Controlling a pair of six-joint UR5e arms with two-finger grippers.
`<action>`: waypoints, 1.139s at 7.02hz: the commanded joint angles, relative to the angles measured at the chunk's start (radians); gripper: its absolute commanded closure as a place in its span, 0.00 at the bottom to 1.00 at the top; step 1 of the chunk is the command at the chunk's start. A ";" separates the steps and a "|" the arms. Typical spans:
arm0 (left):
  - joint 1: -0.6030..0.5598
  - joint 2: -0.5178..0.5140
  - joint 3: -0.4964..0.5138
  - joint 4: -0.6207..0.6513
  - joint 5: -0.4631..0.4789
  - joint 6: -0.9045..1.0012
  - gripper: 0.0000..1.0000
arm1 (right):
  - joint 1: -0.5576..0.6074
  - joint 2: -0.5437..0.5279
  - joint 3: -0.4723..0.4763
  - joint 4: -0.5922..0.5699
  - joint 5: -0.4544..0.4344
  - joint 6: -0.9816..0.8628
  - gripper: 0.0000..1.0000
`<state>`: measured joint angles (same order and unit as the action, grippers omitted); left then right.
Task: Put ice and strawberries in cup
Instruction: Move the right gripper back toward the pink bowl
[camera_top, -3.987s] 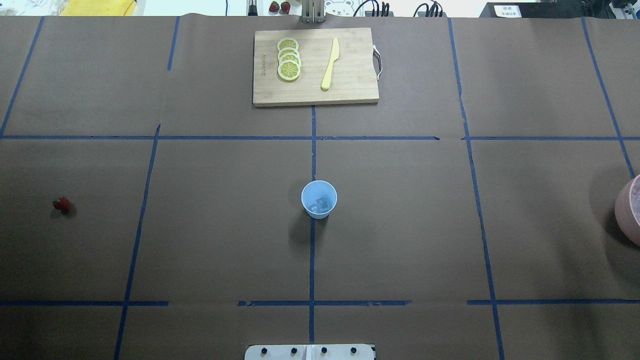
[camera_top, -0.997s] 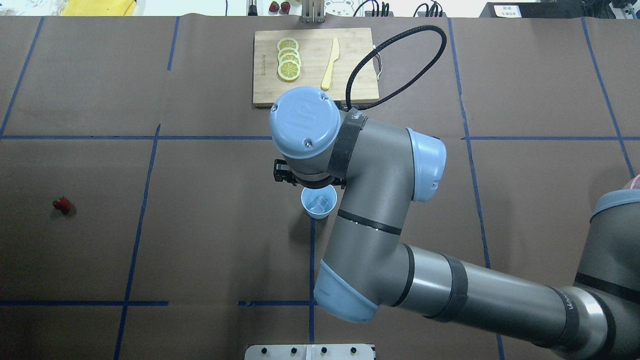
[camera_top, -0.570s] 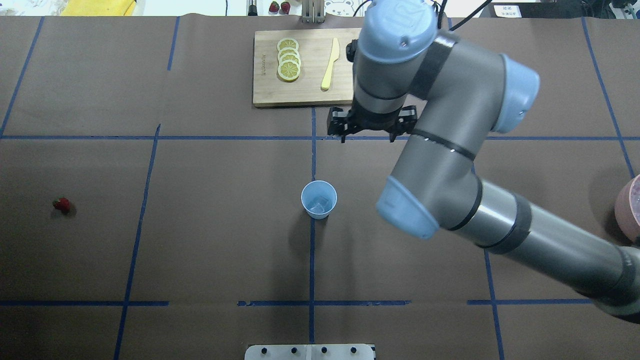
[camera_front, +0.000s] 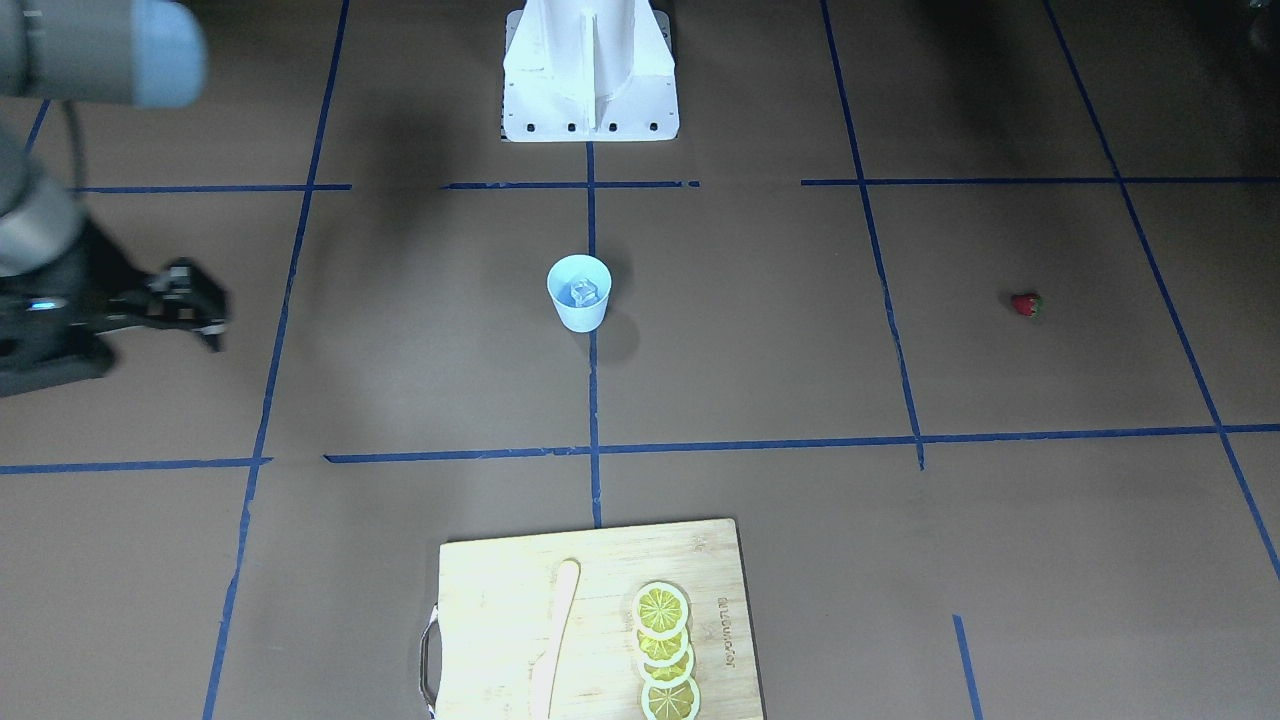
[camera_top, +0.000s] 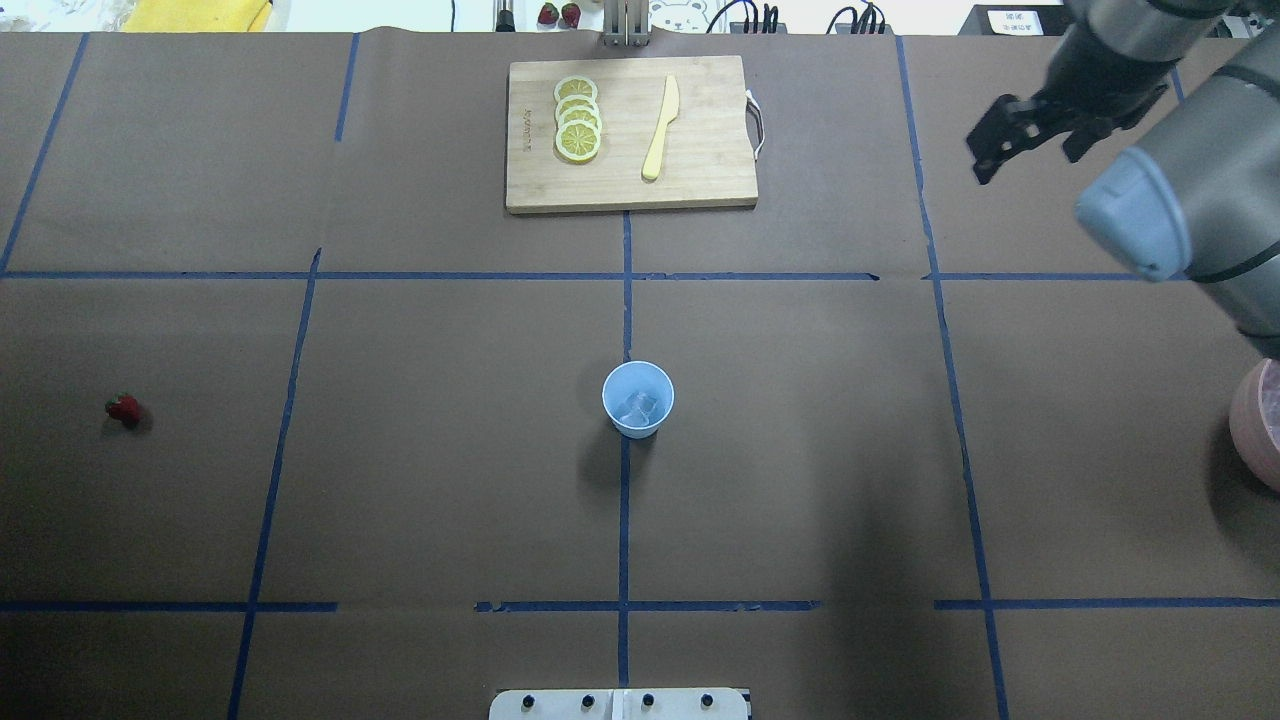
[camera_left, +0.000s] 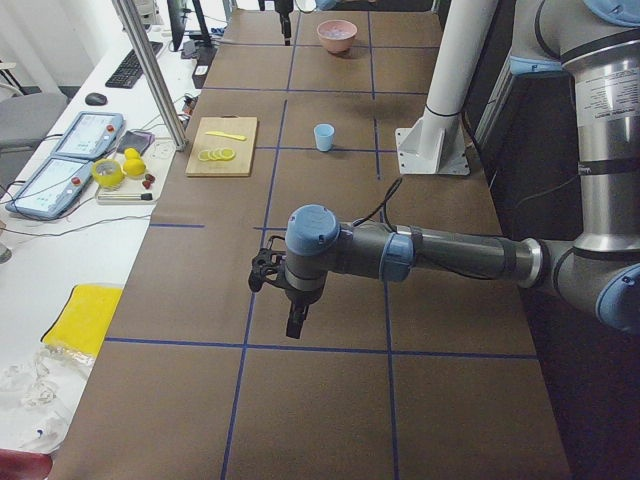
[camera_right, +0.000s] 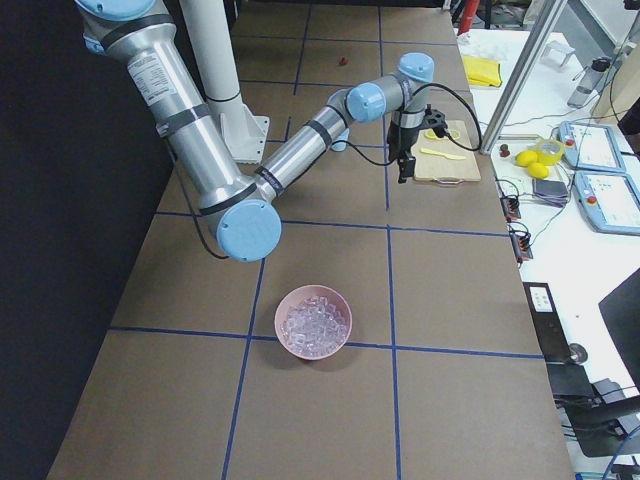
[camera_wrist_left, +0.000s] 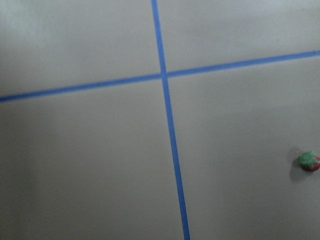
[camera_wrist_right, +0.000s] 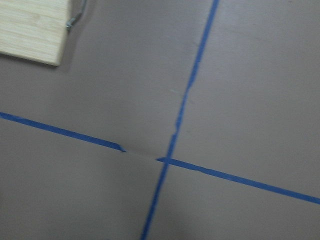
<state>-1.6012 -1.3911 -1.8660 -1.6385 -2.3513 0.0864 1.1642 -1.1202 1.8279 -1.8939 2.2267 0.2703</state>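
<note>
Noting the surroundings: a cutting board (camera_top: 710, 150) at the far edge carries lemon slices (camera_top: 577, 120) and a yellow knife (camera_top: 660, 128). A pink bowl (camera_top: 1244, 425) of cubes sits at the right end. Nothing crowds the cup (camera_top: 638, 400), which stands mid-table with ice (camera_top: 640, 407) inside. The strawberry (camera_top: 123, 408) lies alone, far left. The right gripper (camera_top: 1025, 140) has its fingers spread and empty, well apart from both. The left gripper (camera_left: 295, 322) has its fingers spread too; the strawberry shows at its wrist view's right edge.

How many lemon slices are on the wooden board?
4. The lemon slices overlap in one short row on the cutting board, beside the yellow knife. Only the end one shows whole. Another could hide underneath, but none shows.
</note>
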 joint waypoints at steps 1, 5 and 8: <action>0.007 -0.043 0.030 -0.021 -0.002 0.003 0.00 | 0.217 -0.186 0.001 -0.001 0.072 -0.376 0.01; 0.010 -0.045 0.007 -0.032 -0.002 0.004 0.00 | 0.466 -0.548 -0.012 0.013 0.068 -0.758 0.01; 0.096 -0.045 -0.004 -0.032 -0.002 -0.125 0.00 | 0.511 -0.662 -0.003 0.079 0.067 -0.668 0.02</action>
<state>-1.5400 -1.4353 -1.8609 -1.6689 -2.3538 0.0463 1.6572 -1.7572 1.8195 -1.8263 2.2939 -0.4409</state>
